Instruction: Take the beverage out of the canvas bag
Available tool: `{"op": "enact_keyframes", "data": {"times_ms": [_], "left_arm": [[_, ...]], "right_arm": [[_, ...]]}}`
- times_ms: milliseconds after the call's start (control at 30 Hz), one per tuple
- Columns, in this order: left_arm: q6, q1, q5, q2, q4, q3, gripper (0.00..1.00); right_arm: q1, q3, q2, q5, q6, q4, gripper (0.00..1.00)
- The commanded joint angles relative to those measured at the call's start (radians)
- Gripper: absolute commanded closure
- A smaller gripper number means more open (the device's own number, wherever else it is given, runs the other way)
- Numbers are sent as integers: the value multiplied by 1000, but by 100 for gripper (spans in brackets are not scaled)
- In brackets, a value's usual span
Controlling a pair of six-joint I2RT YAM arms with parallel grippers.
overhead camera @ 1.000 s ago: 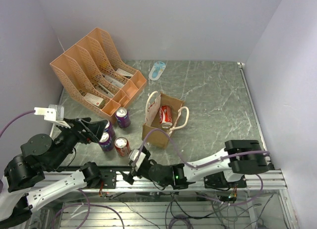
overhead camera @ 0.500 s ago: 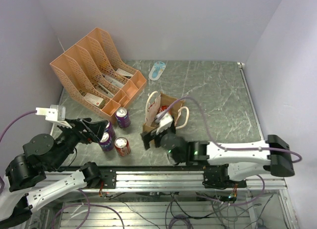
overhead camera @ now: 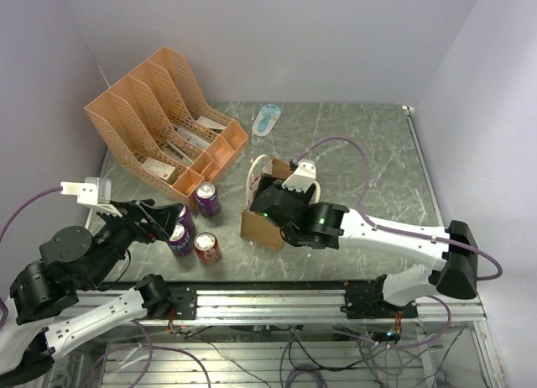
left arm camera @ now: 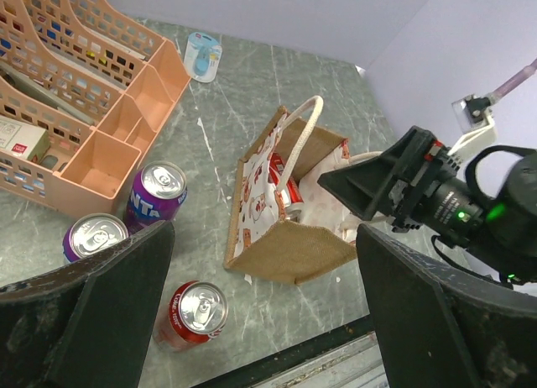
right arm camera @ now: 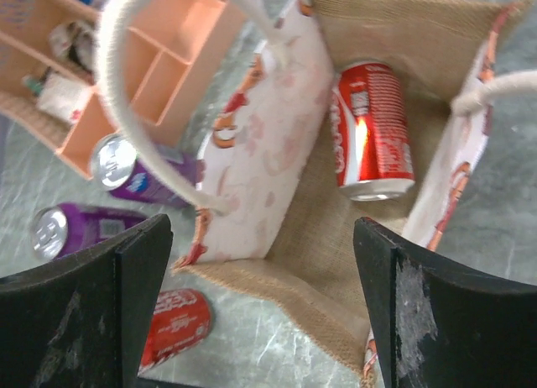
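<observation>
1. Your right gripper [right arm camera: 264,270] hung directly over the open canvas bag [right arm camera: 277,136], jaws spread wide, gripping nothing.
2. Below it, the red can [right arm camera: 369,132] lay on its side on the bag's floor, untouched.
3. Your right arm [overhead camera: 394,235] stretched leftward from its base and inward over the table, wrist tipped down.
4. Your left gripper [left arm camera: 264,312] was likewise wide apart and empty, near the loose cans [left arm camera: 155,195] left of the bag, with its arm [overhead camera: 84,262] folded back.
</observation>
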Motion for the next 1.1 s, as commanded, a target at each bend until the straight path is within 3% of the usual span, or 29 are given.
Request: {"op": "enact_keyframes", "data": {"times_ms": [0,67,167,333,700,833,1067], "left_arm": [[2,0,-4,5,21,3,1],[2,0,-2,6,13,8,1],[0,0,-7,1,2,15,1],[3,0,-9,-4,4,14,1],[0,0,-21,-19,-8,11,1],[-4,0,-22,-22,-22,15,1],[-16,0,-28,-44,-38,20,1]], "right_arm": [[-32,51,69,107,322,-278,16],[-55,72,107,104,407,-353,25],[-90,87,158,98,472,-387,28],[-164,103,248,11,354,-272,23],[-279,248,513,-40,433,-417,11],[-307,276,593,-86,405,-392,8],[-342,229,673,-198,358,-266,12]]}}
